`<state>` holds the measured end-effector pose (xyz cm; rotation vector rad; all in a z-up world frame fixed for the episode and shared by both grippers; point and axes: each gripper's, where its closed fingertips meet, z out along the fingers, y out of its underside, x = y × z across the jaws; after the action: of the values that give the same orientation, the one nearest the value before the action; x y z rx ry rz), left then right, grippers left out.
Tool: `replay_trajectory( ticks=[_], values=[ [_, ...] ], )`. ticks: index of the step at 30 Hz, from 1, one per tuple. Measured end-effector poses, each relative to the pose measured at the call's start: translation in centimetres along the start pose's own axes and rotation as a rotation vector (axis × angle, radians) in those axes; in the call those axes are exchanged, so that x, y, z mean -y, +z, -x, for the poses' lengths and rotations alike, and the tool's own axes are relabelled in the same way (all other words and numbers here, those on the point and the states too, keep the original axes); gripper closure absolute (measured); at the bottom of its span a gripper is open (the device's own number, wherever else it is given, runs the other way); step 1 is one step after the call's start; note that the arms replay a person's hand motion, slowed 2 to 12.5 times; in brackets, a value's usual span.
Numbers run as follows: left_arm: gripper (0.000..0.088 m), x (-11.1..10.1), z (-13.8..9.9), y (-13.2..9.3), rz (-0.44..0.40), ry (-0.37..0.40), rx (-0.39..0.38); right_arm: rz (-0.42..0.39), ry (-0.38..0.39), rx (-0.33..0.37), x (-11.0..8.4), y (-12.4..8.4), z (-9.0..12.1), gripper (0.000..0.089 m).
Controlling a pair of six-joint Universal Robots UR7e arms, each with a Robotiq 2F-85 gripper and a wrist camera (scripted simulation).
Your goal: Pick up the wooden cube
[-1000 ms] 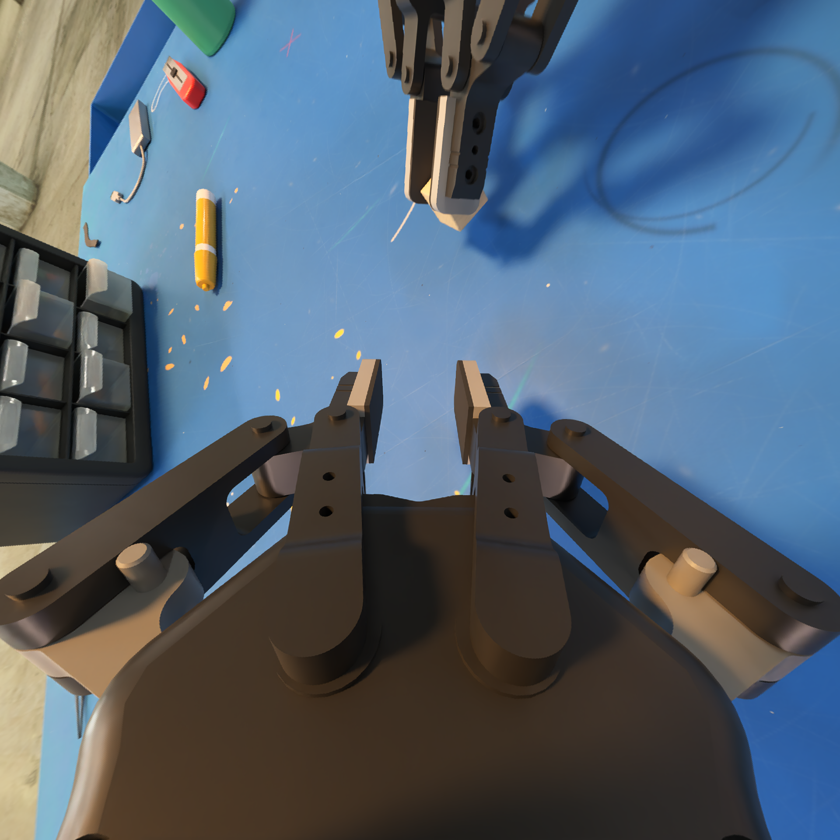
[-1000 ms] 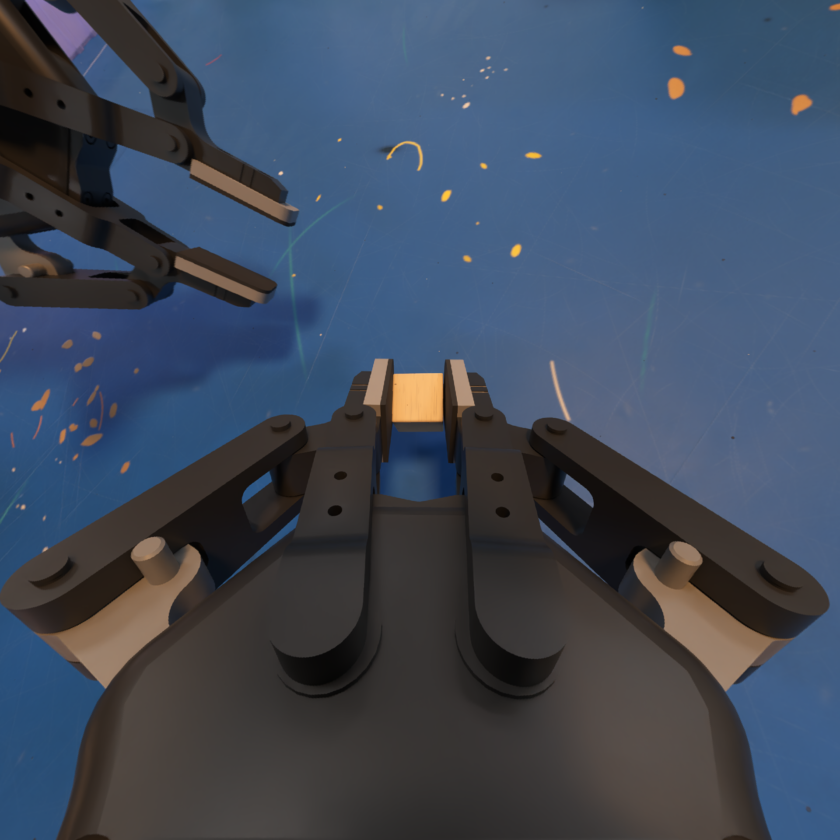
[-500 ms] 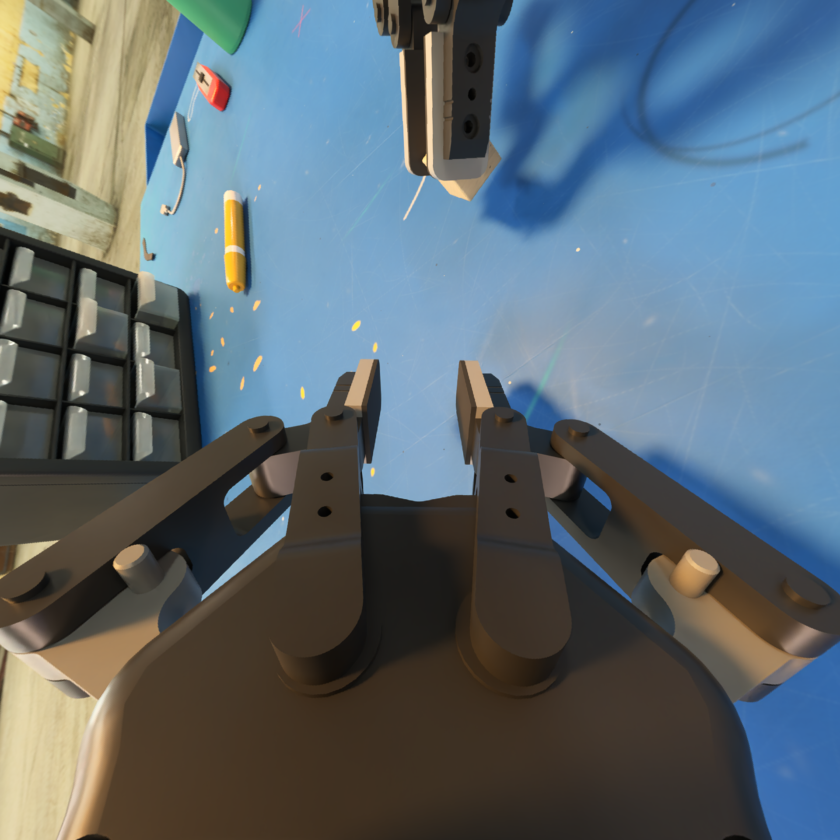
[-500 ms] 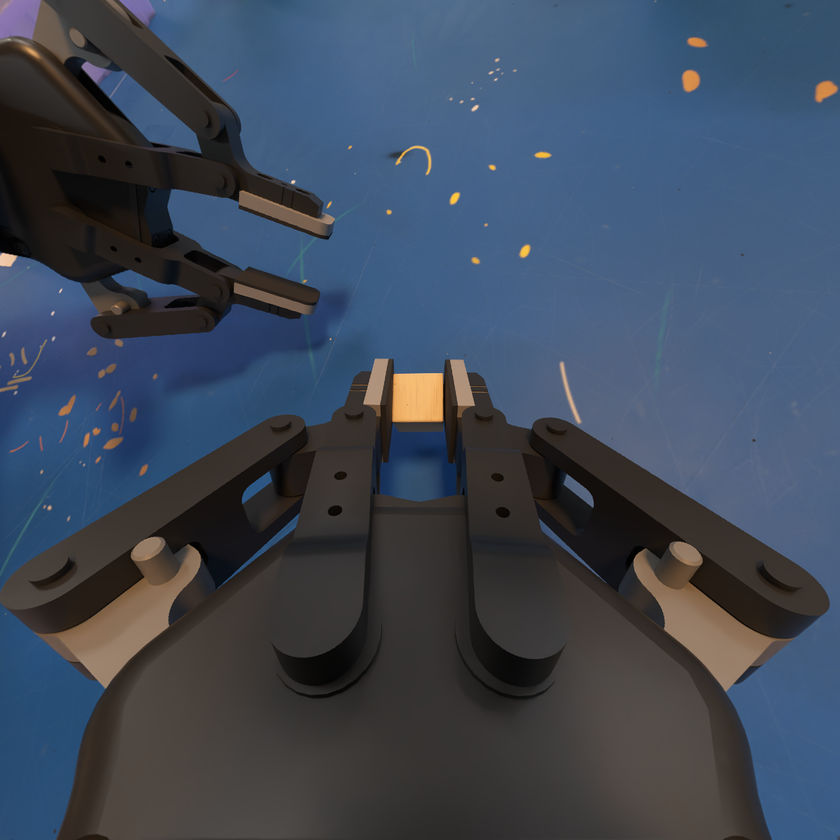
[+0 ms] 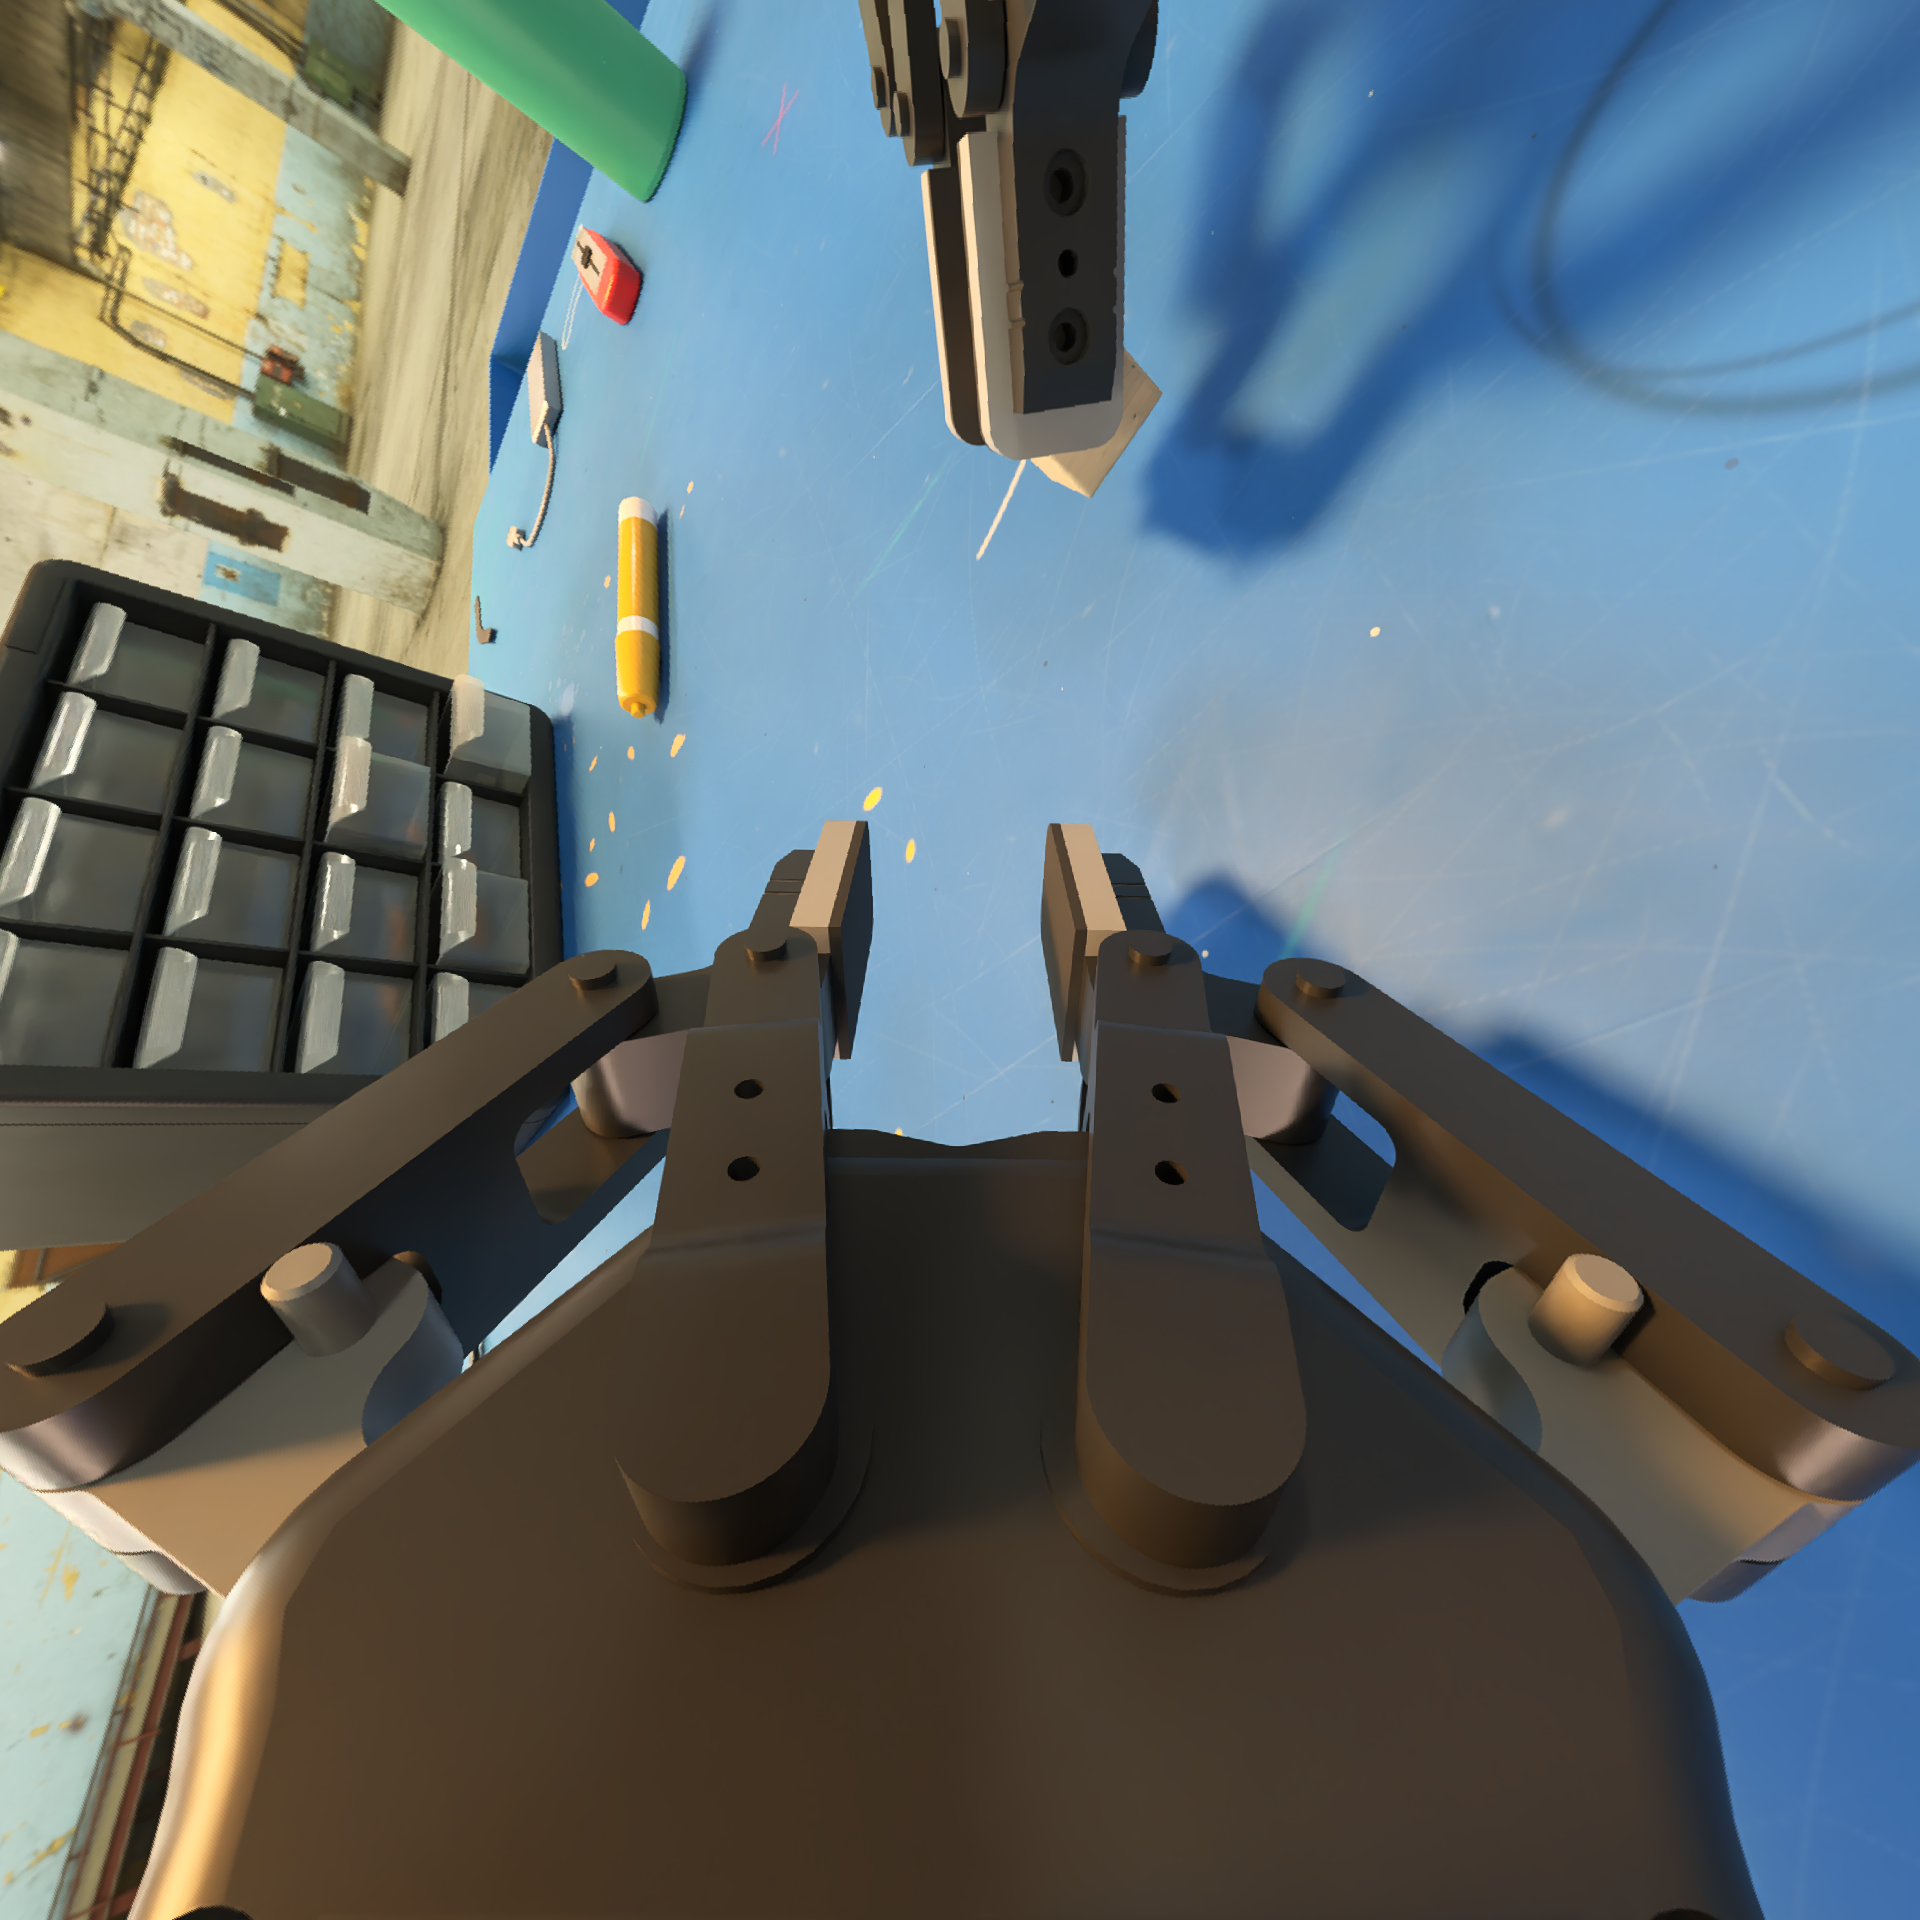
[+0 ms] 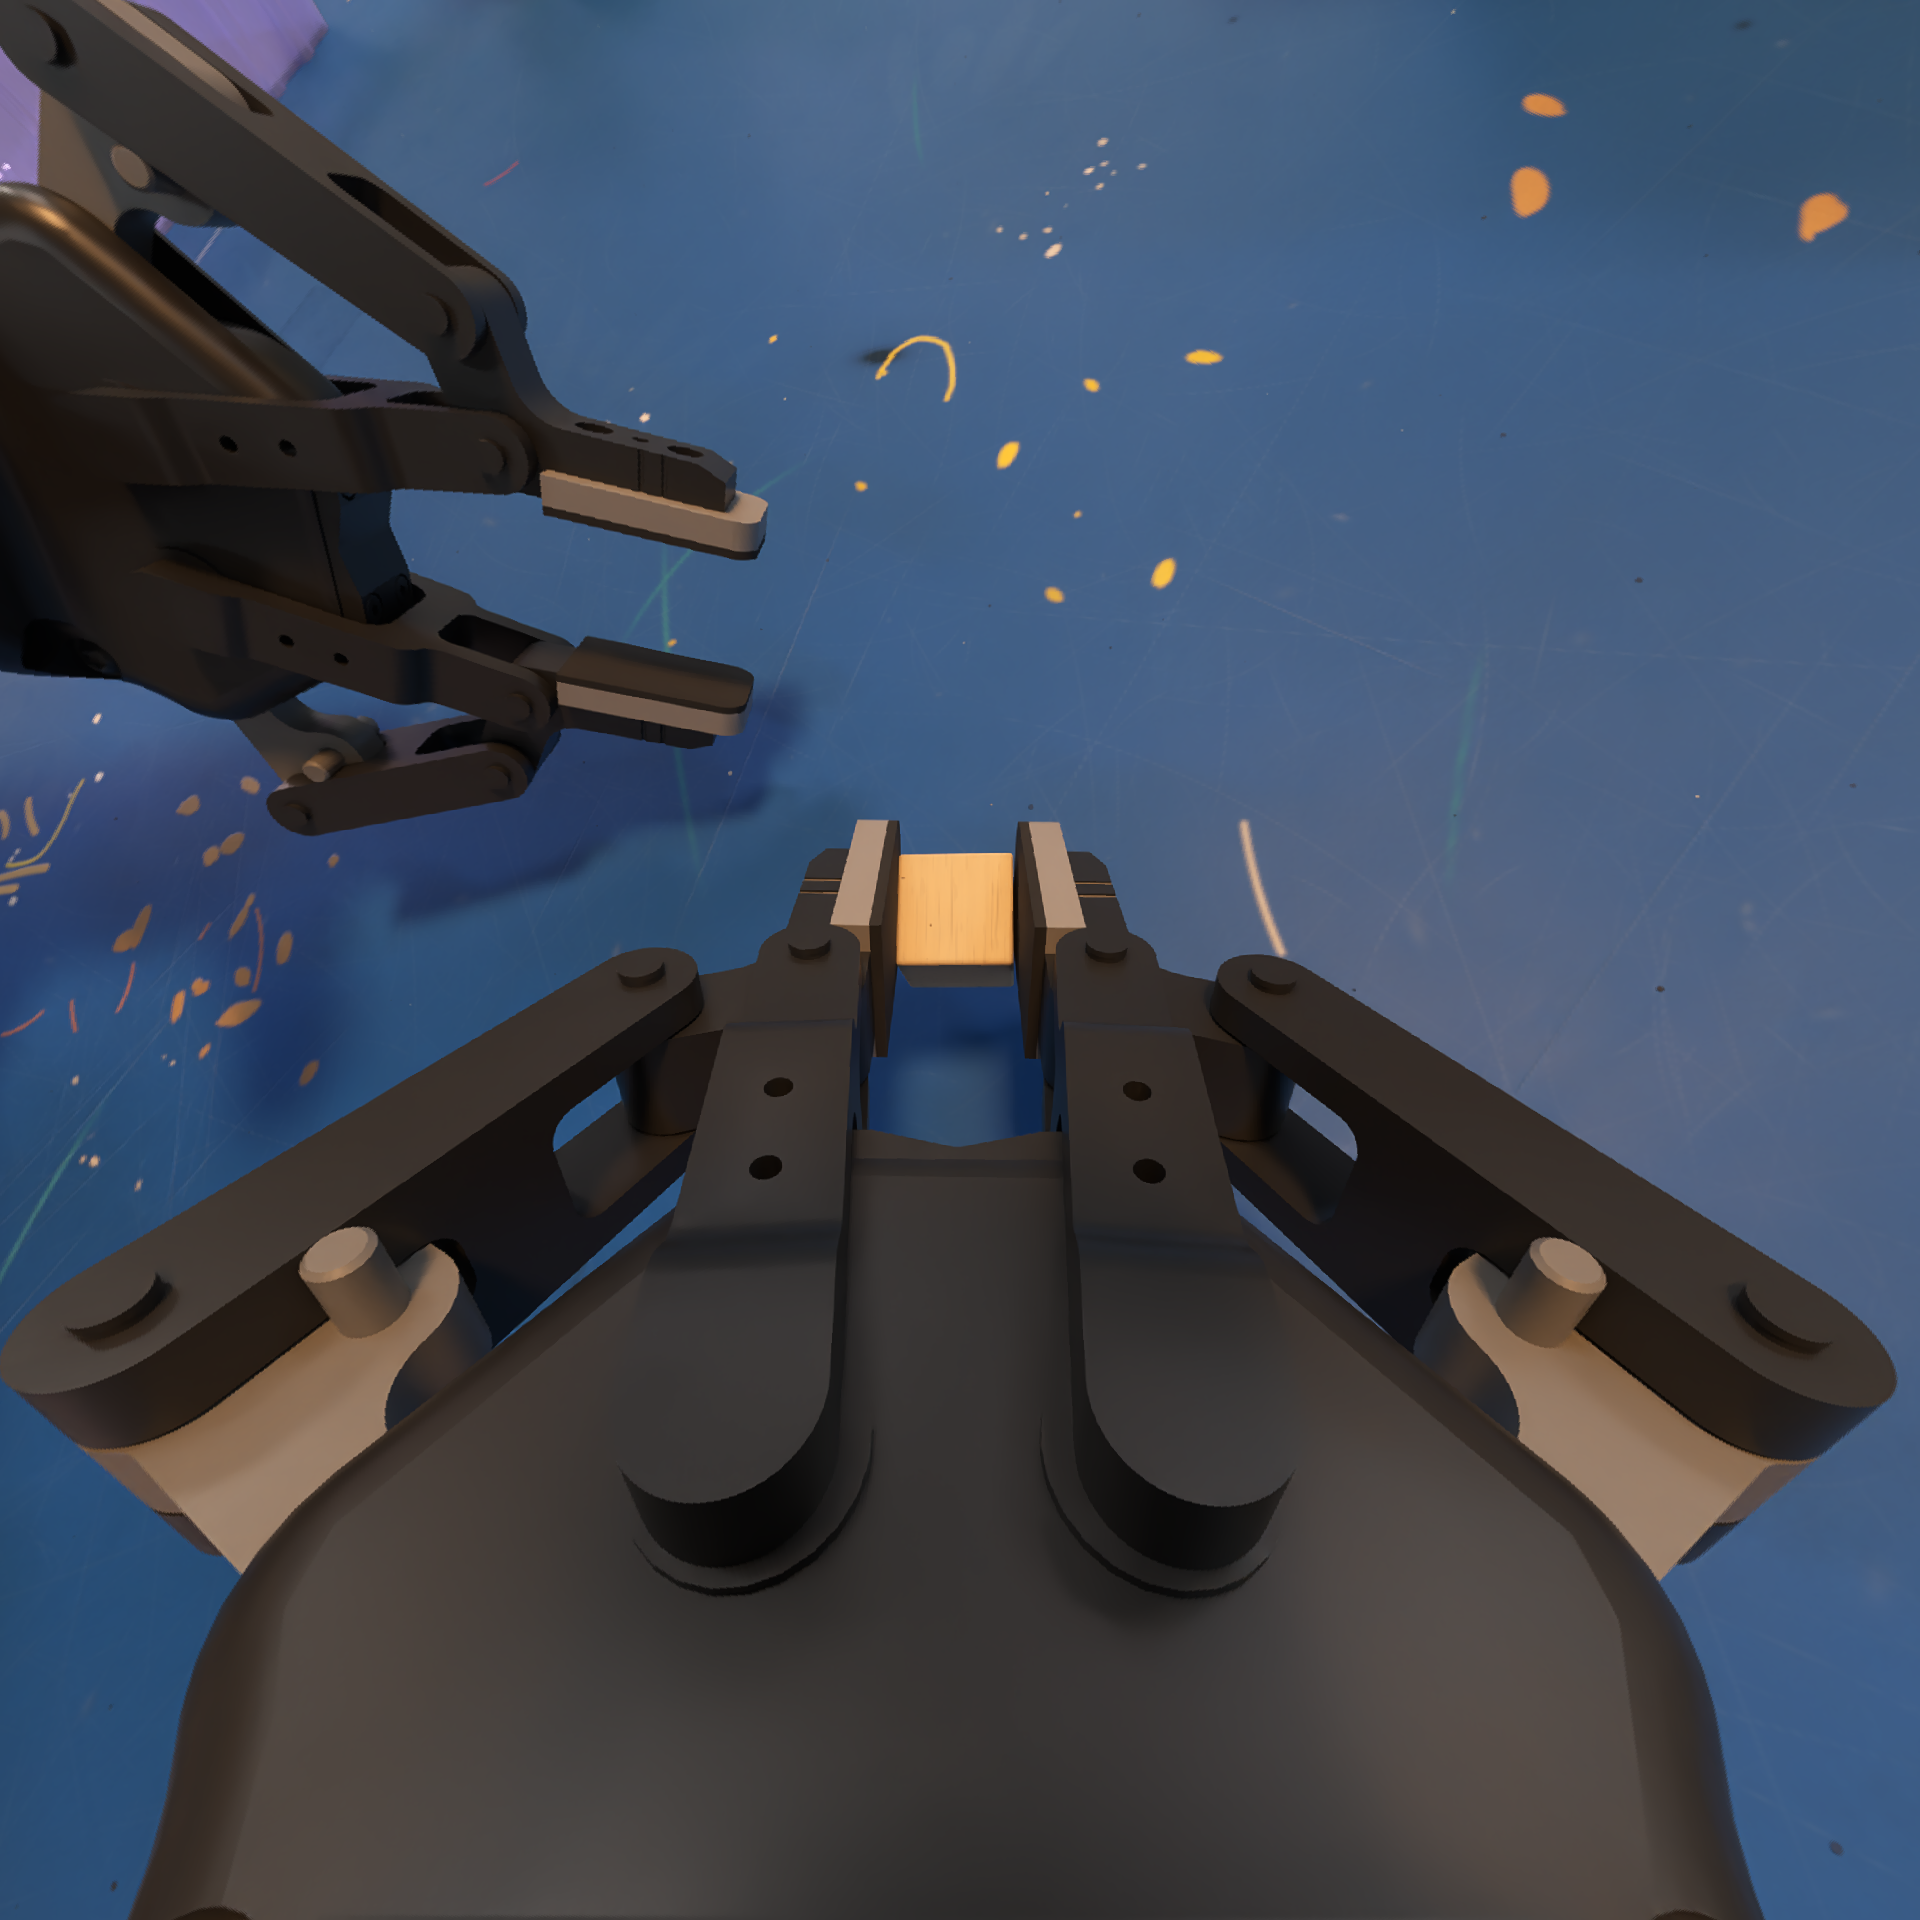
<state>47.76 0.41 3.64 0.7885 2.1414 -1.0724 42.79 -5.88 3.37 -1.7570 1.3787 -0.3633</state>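
Note:
The wooden cube (image 6: 954, 909) is a small light-wood block clamped between the pads of my right gripper (image 6: 956, 883), held above the blue table (image 6: 1455, 623). In the left wrist view the right gripper (image 5: 1039, 416) hangs at the top centre, with a corner of the cube (image 5: 1112, 436) sticking out below its fingers. My left gripper (image 5: 956, 883) is open and empty above the table. It also shows in the right wrist view (image 6: 743, 613) at the upper left, apart from the cube.
A black parts organizer (image 5: 260, 831) with clear drawers stands at the left. A yellow marker (image 5: 636, 603), a red utility knife (image 5: 608, 275), a small grey adapter with a cord (image 5: 542, 384) and a green object (image 5: 561, 73) lie along the table's left edge.
The right gripper keeps the cube clamped and has stayed at about the same height. The left gripper has drawn nearer to it in the right wrist view. The left camera has tilted, showing more of the organizer and background.

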Motion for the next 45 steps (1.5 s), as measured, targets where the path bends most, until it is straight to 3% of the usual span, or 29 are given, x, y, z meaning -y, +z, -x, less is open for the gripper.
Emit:
replay_trajectory(
  ticks=[20,27,35,45],
  values=[
    [0.0627,1.9,-0.7,1.6,-0.002,-0.029,-0.009,0.039,-0.015,-0.038,-0.2,-0.9,-1.8,0.0697],
    [0.0655,2.6,-0.7,1.5,-0.042,-0.065,-0.057,0.046,-0.026,-0.026,0.3,-1.2,-2.1,0.0697],
    [0.0751,3.8,0.0,0.8,-0.129,-0.204,-0.157,0.089,-0.064,-0.015,0.6,-1.2,-2.2,0.0697],
    [0.081,5.2,1.2,-0.2,-0.233,-0.402,-0.368,0.177,-0.129,0.009,0.9,-0.9,-2.4,0.0697]
  ],
)
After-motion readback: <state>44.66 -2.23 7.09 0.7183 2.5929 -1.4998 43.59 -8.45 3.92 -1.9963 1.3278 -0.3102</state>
